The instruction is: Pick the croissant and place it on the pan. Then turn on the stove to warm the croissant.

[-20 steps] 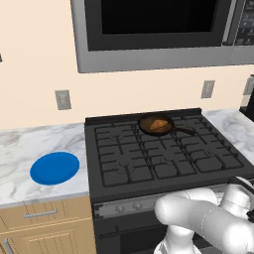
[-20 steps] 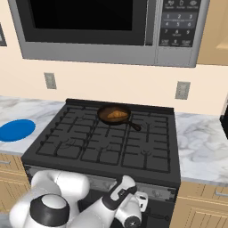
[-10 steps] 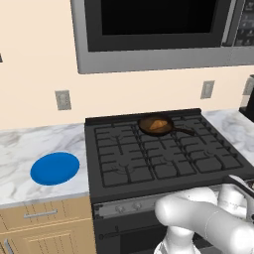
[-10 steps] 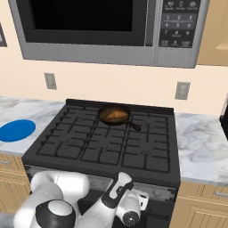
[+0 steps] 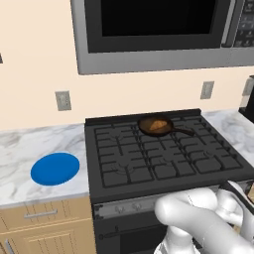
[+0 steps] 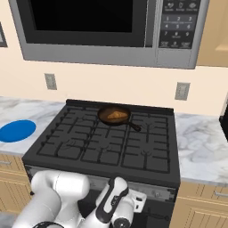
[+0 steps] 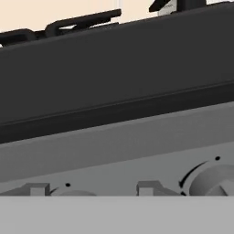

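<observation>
1. Croissant (image 5: pixel 158 125) is already sitting in the pan (image 5: pixel 155 127) in the left base view, up on the back burner of the stove (image 5: pixel 163 158) around 12 o'clock, with the pan's handle pointing off to 4 o'clock. So the placing half looks done. The blue plate (image 5: pixel 55 168) sits bare on the counter at 9 o'clock.
2. Right base view: same deal, croissant in the pan at the back. The arm is folded down low at 6 o'clock in front of the knob strip (image 6: pixel 153 192), which makes sense if the burner knob is next.
3. Hand view: camera's right up against the silver front, with a knob (image 7: pixel 215 179) at 4 o'clock. Can't tell whether the fingers are spread or pressed together, and nothing looks held.
</observation>
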Controlling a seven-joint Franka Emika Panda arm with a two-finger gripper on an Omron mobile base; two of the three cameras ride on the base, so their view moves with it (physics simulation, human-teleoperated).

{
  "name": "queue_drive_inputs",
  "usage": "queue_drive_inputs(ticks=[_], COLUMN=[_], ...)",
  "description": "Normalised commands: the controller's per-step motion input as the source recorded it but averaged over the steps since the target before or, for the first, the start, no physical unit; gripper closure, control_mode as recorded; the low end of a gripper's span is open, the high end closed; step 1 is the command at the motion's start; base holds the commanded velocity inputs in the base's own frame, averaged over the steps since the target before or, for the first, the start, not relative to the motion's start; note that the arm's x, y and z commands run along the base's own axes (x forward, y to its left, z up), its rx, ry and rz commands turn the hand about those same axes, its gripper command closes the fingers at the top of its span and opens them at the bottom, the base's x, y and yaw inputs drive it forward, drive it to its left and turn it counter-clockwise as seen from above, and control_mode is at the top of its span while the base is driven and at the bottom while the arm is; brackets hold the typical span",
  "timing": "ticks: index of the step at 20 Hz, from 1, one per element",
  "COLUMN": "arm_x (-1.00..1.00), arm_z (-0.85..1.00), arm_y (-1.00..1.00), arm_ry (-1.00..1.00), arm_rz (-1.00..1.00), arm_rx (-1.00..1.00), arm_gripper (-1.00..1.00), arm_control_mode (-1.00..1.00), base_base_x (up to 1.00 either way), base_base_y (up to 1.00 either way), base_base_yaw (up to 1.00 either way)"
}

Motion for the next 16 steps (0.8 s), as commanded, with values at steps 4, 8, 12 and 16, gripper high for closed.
queue_drive_inputs(ticks=[4, 8, 12, 16], arm_x=[0.00, 0.03, 0.00, 0.00], arm_z=[-0.54, -0.46, -0.41, -0.41], arm_y=[0.00, 0.04, 0.01, 0.00], arm_ry=[0.00, 0.04, 0.04, 0.02], arm_rz=[-0.03, -0.05, -0.06, -0.05], arm_rx=[-0.03, -0.03, 0.00, 0.00], arm_gripper=[-1.00, 1.00, 1.00, 1.00], arm_control_mode=[-1.00, -1.00, -1.00, -1.00], base_base_x=[0.00, 0.00, 0.00, 0.00], base_base_y=[0.00, 0.00, 0.00, 0.00], base_base_yaw=[0.00, 0.00, 0.00, 0.00])
